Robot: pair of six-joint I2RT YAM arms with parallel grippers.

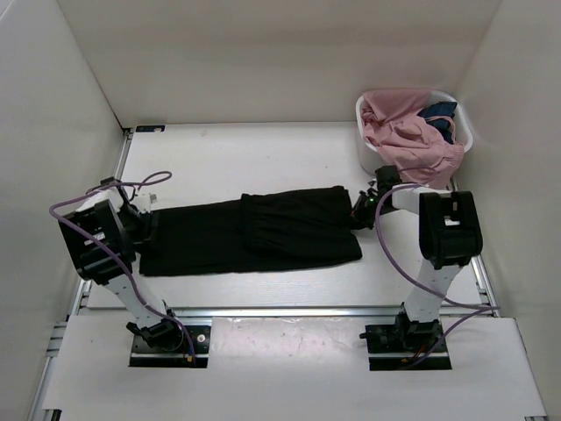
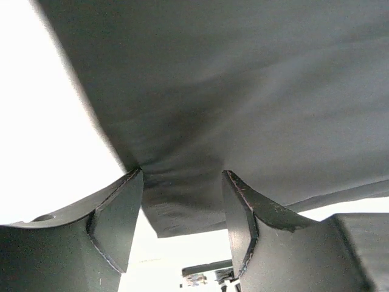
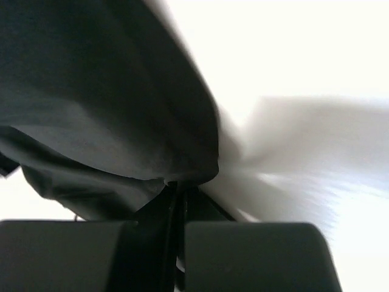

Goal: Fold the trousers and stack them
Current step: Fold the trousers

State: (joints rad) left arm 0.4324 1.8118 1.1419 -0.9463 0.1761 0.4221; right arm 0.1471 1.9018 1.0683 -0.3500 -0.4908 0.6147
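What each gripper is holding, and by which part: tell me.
The right gripper is shut on the black trousers, pinching the edge at their right end. The left gripper stands open astride their left end, clamping nothing.

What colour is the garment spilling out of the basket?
The garment is pink; clearest in top external view.

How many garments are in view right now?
3. The black trousers lie on the table; a pink garment and a dark blue garment sit in the white basket, far right. Others may be hidden beneath.
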